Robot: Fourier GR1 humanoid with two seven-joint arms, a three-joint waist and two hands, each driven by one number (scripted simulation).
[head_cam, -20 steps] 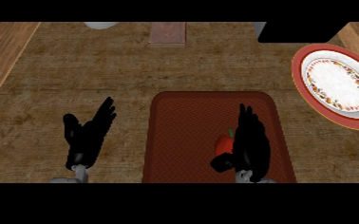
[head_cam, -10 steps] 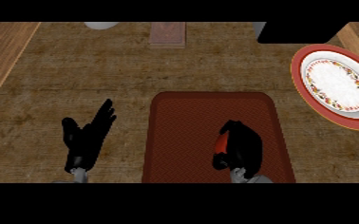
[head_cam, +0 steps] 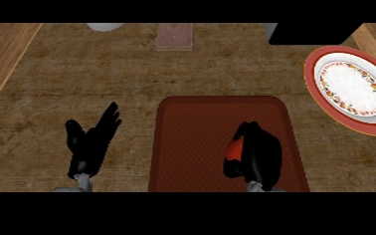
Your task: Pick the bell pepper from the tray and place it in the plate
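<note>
No text, label, brand, number or sign can be read on anything in view.

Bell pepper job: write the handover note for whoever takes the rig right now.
Right hand: curled round the red bell pepper, over the tray; only a sliver of pepper shows.
Left hand: open, resting over the counter left of the tray, holding nothing.
Plate: at the right edge, beyond the tray, with no pepper on it.
Done: pepper grasped.
Left: lift it, carry it right and forward to the plate, release.
</note>
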